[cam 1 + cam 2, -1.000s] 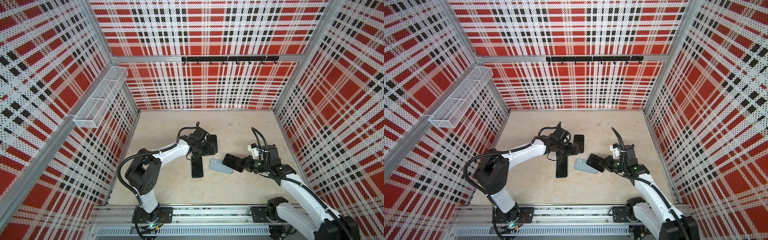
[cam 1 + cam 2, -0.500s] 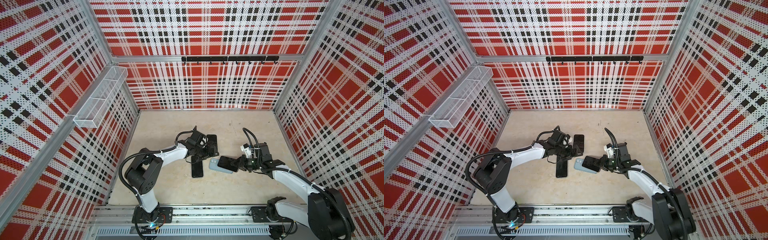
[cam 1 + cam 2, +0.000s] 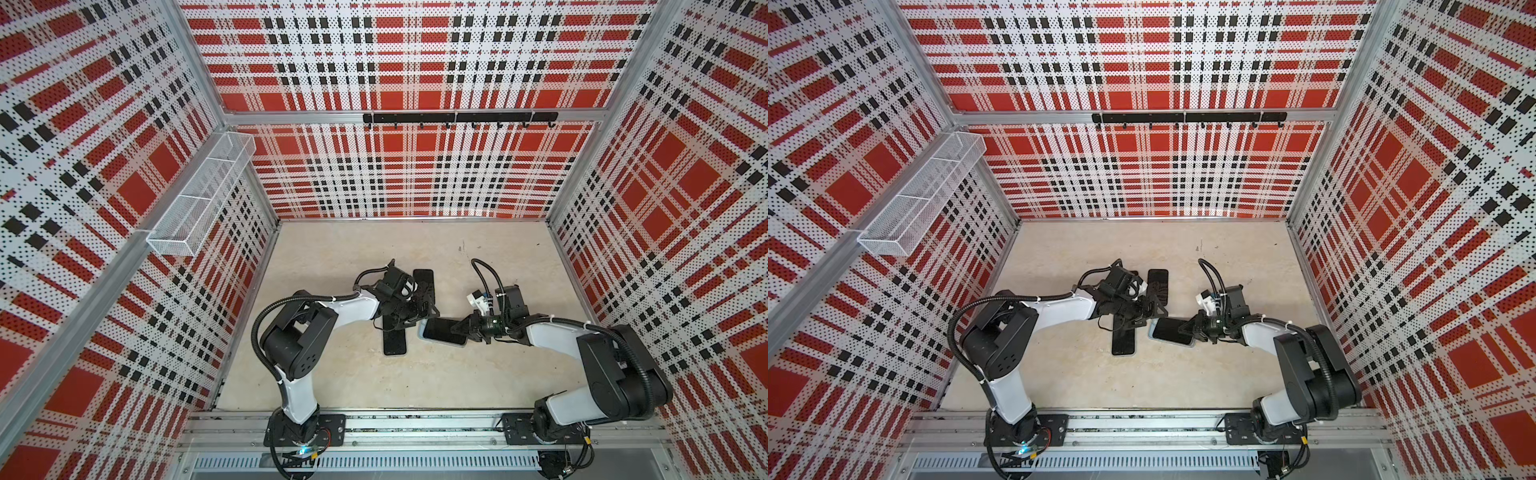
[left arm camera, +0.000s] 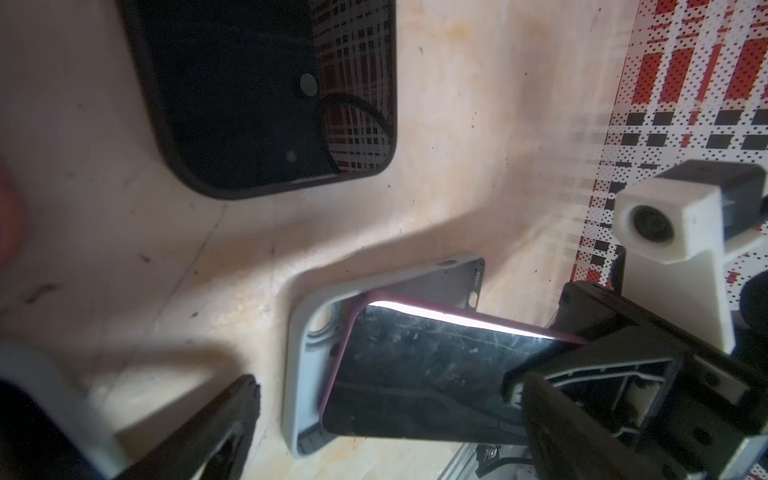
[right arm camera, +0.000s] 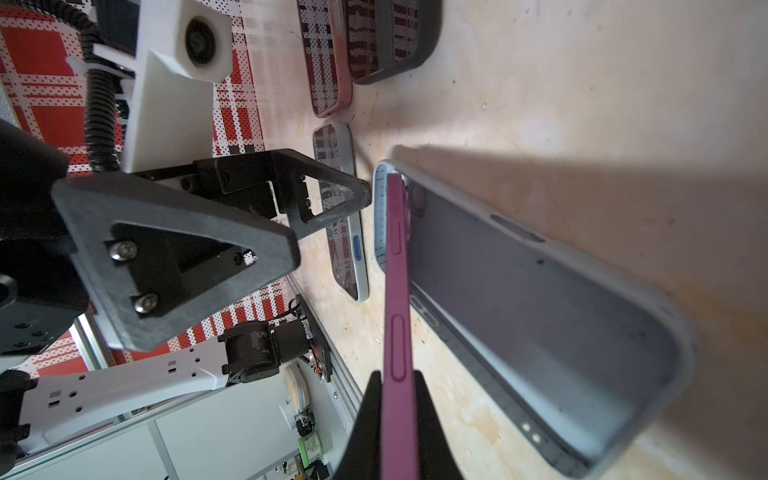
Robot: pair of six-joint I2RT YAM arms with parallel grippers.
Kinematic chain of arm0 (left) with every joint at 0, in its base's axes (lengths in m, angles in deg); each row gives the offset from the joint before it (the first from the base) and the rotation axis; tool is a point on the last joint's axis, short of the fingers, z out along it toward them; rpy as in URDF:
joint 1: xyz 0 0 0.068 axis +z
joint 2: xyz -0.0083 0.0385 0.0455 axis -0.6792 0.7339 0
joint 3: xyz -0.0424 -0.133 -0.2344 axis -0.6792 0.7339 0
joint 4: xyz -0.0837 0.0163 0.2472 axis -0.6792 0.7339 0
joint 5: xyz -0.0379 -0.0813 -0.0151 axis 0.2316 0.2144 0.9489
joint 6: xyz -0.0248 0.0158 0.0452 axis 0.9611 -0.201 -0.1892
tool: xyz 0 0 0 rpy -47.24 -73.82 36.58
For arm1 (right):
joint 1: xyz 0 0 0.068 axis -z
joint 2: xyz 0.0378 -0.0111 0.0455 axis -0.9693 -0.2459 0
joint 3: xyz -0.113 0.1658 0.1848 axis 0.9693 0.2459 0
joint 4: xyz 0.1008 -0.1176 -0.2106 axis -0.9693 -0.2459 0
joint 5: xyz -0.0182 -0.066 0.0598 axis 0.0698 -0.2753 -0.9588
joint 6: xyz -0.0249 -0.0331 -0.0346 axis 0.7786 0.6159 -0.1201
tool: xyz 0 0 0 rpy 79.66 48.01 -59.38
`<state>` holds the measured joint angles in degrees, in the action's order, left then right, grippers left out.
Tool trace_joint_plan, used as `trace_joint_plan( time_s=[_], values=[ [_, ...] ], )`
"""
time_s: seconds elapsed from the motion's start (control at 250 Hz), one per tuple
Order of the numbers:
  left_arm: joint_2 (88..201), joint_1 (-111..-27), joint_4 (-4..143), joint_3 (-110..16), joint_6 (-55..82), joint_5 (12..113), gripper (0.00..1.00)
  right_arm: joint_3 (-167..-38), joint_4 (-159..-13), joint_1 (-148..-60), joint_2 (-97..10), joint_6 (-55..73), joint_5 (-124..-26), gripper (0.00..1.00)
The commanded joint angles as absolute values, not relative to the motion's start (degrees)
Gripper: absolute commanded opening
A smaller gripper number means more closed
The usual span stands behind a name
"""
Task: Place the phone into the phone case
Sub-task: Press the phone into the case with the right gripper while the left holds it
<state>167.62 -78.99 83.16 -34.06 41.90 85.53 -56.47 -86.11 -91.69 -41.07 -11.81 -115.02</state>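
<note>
The right tool (image 5: pixel 398 415) is pinching the phone (image 4: pixel 436 374) (magenta-edged), tilted over the case (image 5: pixel 540 316). The left tool (image 3: pixel 419 316) is gaping wide alongside.

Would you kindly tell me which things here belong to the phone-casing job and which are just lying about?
Job in hand:
- magenta phone, gripped by the right gripper
- grey case beneath it
- open left gripper alongside

Lying about:
- spare phone
- black case
- wire basket
- hook rail
</note>
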Motion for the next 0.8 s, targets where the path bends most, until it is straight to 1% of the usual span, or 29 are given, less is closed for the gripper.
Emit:
trace_joint_plan(
  time_s=[0.0,0.236,0.336,0.4,0.476,0.564,0.604,0.692,0.796],
  values=[
    [168.4,-79.3,81.1,-33.6,42.8,86.9,1.00,-57.3,-86.0,-91.9,-43.4,-10.3,-114.0,0.00],
    [169.1,-79.4,80.8,-33.8,43.1,87.1,1.00,-56.4,-84.5,-91.9,-48.9,-9.9,-110.7,0.00],
    [169.5,-79.4,80.5,-33.9,43.3,87.4,1.00,-56.2,-82.6,-91.9,-52.2,-9.9,-110.5,0.09],
    [169.7,-79.5,80.5,-33.9,43.3,87.4,1.00,-56.2,-82.1,-91.9,-54.1,-9.6,-109.8,0.10],
    [169.8,-79.4,80.4,-33.9,43.3,87.4,1.00,-55.9,-81.4,-91.9,-55.4,-9.5,-108.5,0.17],
    [169.9,-79.5,80.2,-33.8,43.4,87.5,0.99,-55.2,-80.2,-91.9,-55.8,-10.1,-106.9,0.20],
    [170.0,-79.6,80.0,-33.8,43.3,87.6,1.00,-54.9,-80.1,-91.9,-55.5,-10.3,-105.9,0.24],
    [170.1,-79.5,79.9,-33.7,43.3,87.7,1.00,-54.5,-80.6,-91.9,-53.8,-10.6,-103.6,0.40],
    [170.1,-79.6,79.8,-33.7,43.4,87.9,1.00,-54.6,-82.8,-91.9,-50.1,-10.4,-100.7,0.49]
  ],
)
